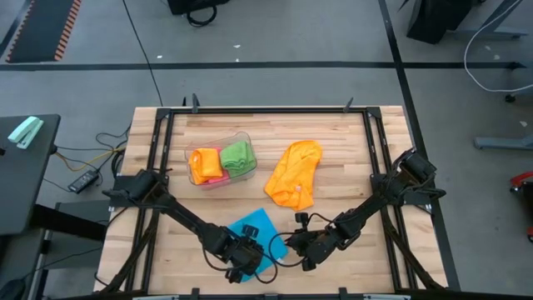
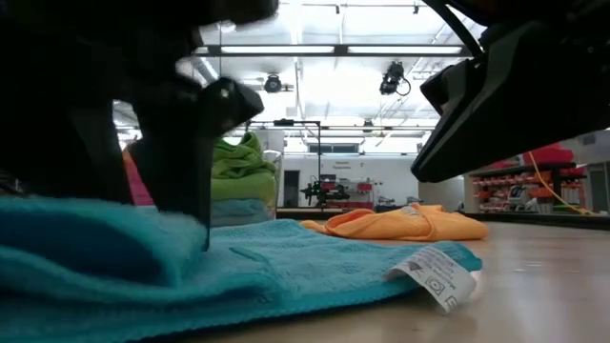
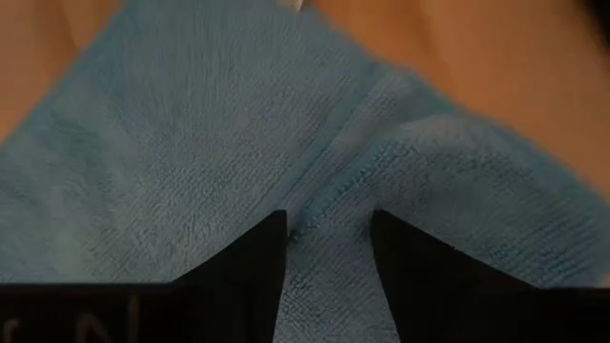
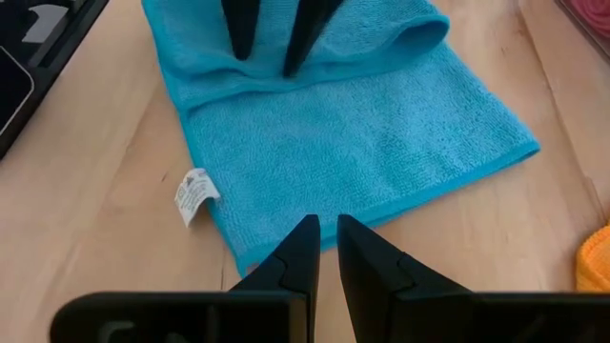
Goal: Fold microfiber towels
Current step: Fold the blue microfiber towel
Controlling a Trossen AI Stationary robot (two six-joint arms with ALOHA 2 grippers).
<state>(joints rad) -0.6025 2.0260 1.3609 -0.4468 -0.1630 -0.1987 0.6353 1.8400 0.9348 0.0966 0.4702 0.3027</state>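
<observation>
A sky-blue towel (image 4: pixel 353 143) lies on the table near its front edge, one side folded over onto itself (image 4: pixel 381 38), with its white label (image 4: pixel 193 195) on the wood. My left gripper (image 3: pixel 329 229) points steeply down at the folded-over part, fingers apart. My right gripper (image 4: pixel 325 229) hangs over the towel's opposite edge, clear of the cloth in the low view (image 2: pixel 515 95), with only a slit between its fingers and nothing in them. An orange towel (image 1: pixel 296 175) lies crumpled farther back. Orange, pink and green towels (image 1: pixel 225 160) sit in a clear tub. My left gripper comes slanting from above and sets its fingertips (image 4: pixel 291 67) on the upper, folded-over layer of the blue towel. A crease in the cloth (image 3: pixel 319 181) runs into the gap between the two fingers. The towel lies on the table, not lifted.
The clear plastic tub (image 1: pixel 243 140) stands at the back left of the wooden table. A dark frame (image 1: pixel 266 111) runs around the table's edges. Bare wood shows between the blue and the orange towel and at the front right (image 1: pixel 366 262).
</observation>
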